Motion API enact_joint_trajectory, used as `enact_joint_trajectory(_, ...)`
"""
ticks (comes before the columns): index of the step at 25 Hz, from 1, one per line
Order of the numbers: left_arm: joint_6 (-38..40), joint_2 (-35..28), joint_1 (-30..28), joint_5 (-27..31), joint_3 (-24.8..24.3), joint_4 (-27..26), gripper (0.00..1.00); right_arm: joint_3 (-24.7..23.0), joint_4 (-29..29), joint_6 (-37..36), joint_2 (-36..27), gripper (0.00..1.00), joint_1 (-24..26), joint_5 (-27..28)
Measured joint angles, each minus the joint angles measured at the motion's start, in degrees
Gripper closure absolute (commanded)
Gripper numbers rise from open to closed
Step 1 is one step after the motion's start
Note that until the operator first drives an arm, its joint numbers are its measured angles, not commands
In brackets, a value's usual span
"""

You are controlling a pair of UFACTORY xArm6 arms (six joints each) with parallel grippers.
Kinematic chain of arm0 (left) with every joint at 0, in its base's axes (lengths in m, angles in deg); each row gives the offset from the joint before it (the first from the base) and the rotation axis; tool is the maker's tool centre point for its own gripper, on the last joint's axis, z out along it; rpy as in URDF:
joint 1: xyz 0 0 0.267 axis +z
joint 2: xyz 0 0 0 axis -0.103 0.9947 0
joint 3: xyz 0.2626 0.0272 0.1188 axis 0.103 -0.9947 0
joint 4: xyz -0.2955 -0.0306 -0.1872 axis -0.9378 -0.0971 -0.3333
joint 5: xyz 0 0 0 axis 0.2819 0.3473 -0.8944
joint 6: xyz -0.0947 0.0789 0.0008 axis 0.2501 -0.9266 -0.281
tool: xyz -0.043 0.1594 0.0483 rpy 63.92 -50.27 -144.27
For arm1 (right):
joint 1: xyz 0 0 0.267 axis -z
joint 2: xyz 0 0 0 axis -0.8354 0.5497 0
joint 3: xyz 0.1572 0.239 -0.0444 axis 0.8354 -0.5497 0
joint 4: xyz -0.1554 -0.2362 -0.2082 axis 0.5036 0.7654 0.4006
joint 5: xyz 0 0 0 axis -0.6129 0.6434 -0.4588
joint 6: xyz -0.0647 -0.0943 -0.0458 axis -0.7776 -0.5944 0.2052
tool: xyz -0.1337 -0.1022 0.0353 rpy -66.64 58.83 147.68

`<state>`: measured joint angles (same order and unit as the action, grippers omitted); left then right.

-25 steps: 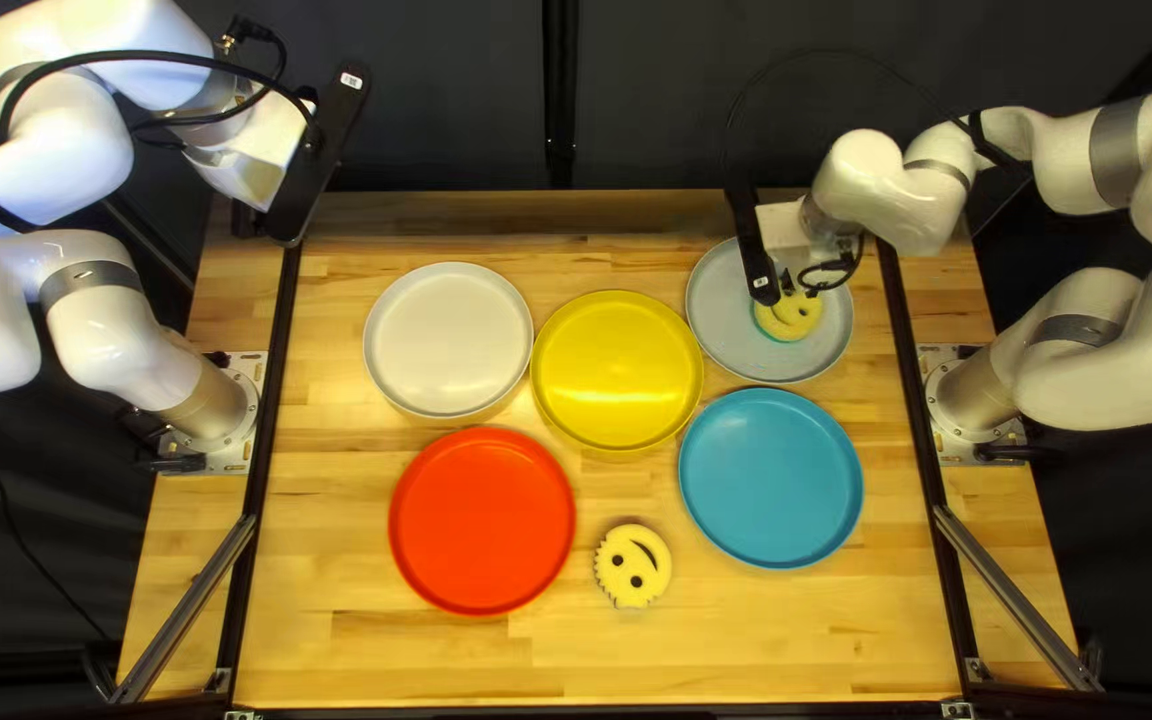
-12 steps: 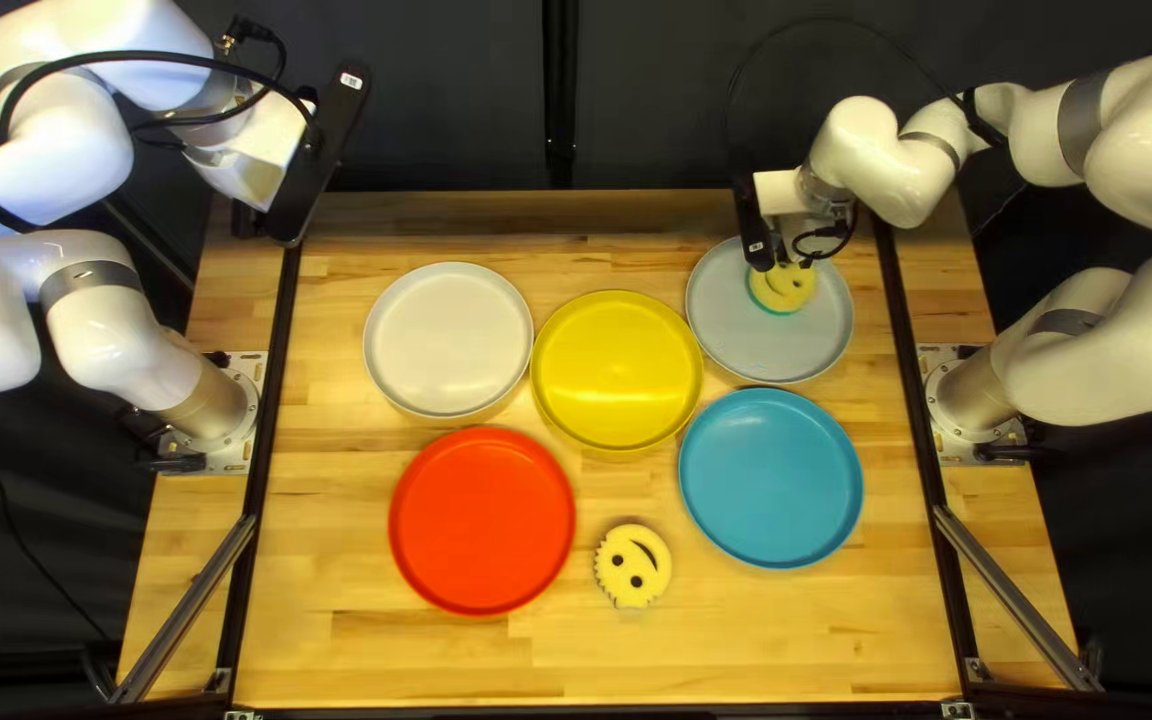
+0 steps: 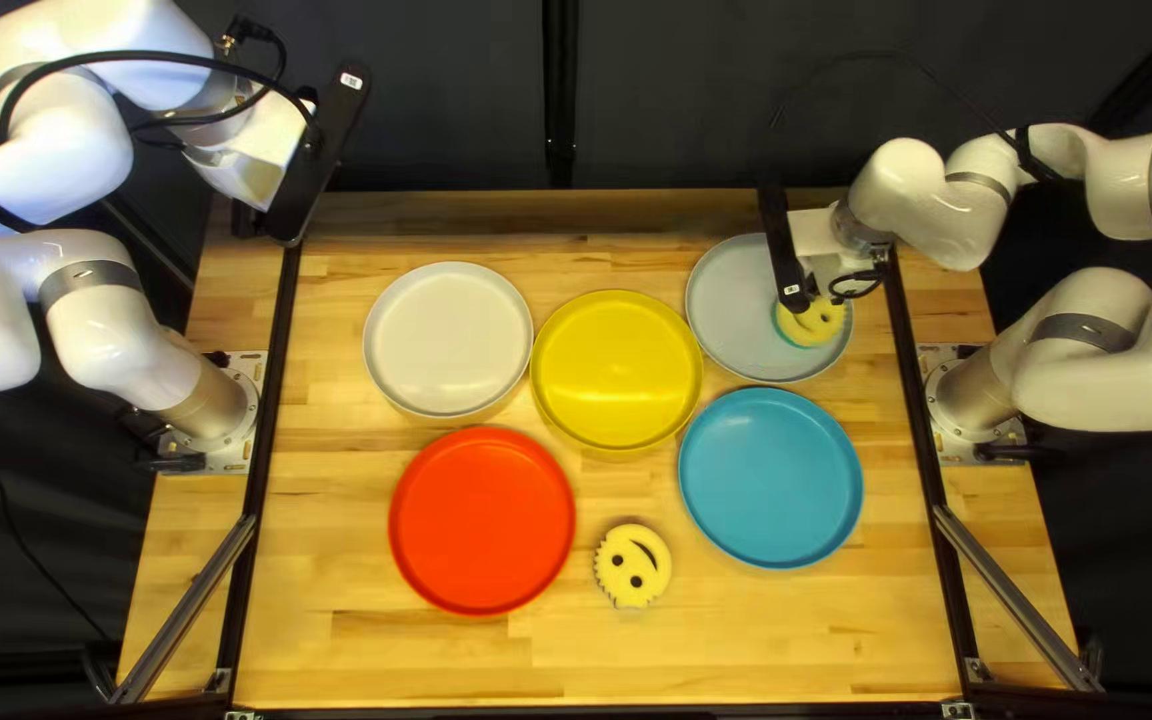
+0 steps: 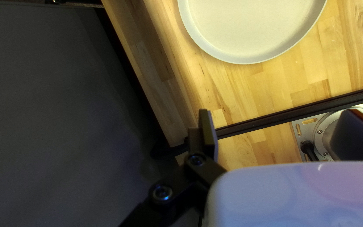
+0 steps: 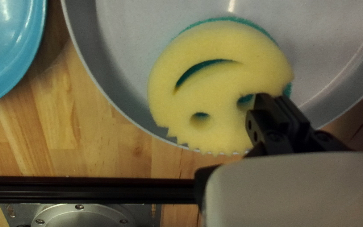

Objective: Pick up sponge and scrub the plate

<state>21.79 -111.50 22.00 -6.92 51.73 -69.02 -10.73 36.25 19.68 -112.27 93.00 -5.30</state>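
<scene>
Nearest on the desk lies a loose yellow smiley sponge, between the red plate and the blue plate. Beyond are the yellow plate and the white plate. Farther along, the right claw pinches a second smiley sponge, yellow over teal, by its edge, within the grey plate near its rim. At the far left corner, the left claw hangs wide open, holding nothing.
</scene>
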Motion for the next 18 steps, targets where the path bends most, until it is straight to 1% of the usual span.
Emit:
enact_joint_trajectory(3, 0.0, 0.0, 0.0, 0.0, 0.0, 0.0, 0.0, 4.12, -0.55, -2.91, 5.96, 1.0, 2.64, -2.47)
enact_joint_trajectory(5, 0.0, 0.0, 0.0, 0.0, 0.0, 0.0, 0.0, 6.48, -1.04, -4.81, 8.81, 1.0, 4.23, -3.32)
enact_joint_trajectory(9, 0.0, 0.0, 0.0, 0.0, 0.0, 0.0, 0.0, 9.29, -1.94, -7.15, 11.8, 1.0, 5.99, -3.91)
enact_joint_trajectory(13, 0.0, 0.0, 0.0, 0.0, 0.0, 0.0, 0.0, 9.48, -2.14, -7.37, 11.66, 1.0, 5.9, -3.54)
enact_joint_trajectory(18, 0.0, 0.0, 0.0, 0.0, 0.0, 0.0, 0.0, 5.82, -1.67, -5.39, 6.98, 1.0, 3.99, -2.38)
